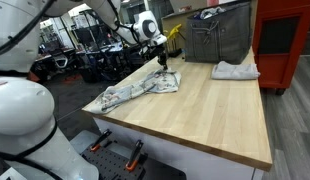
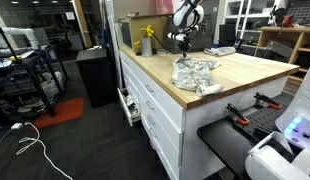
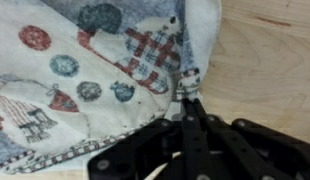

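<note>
The pincer (image 3: 187,97) is closed tight on the hemmed edge of the patterned cloth (image 3: 85,80), which lies crumpled on the wooden surface (image 3: 270,60); the grasp looks made, and lifting calls for a slow, steady pull.

There are two cloths: one patterned cloth (image 1: 135,92) at the 10 o'clock side of the single tabletop (image 1: 215,115) in an exterior view, and one white cloth (image 1: 235,70) folded at 2 o'clock. One pincer (image 1: 163,62) stands at the patterned cloth's 1 o'clock corner. At the tabletop's far edge there is one yellow object (image 1: 175,35) at 12 o'clock and one grey bin (image 1: 217,38) at 1 o'clock. One red cabinet (image 1: 287,40) stands off the tabletop at 3 o'clock. Two orange-handled clamps (image 1: 98,143) show below the near edge at 7 o'clock.
</note>
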Robot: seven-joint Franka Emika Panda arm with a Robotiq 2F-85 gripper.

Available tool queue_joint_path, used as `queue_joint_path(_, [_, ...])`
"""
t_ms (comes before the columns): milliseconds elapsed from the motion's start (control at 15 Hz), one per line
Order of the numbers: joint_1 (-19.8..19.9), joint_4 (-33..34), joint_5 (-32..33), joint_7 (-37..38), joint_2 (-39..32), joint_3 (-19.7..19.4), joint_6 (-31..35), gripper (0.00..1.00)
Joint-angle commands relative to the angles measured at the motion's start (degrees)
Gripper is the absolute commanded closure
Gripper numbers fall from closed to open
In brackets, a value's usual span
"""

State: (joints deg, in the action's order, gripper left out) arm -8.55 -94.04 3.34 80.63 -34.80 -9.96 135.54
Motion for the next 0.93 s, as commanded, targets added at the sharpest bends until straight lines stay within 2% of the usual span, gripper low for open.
queue_joint_path(0, [-0.4,2.9,1.0,2.7,-0.6,-0.4,-2.9,1.0])
queue_joint_path(400, [-1.7,11.1,2.3,4.7,-2.4,-0.2,-6.6,1.0])
queue_joint_path(533, [-2.1,13.3,2.6,5.2,-2.7,0.1,-7.8,0.71])
queue_joint_path(667, [-2.5,12.9,2.8,5.4,-2.2,0.4,-7.1,0.59])
queue_joint_path(867, [-3.5,7.3,3.9,5.2,0.3,0.5,-3.5,0.35])
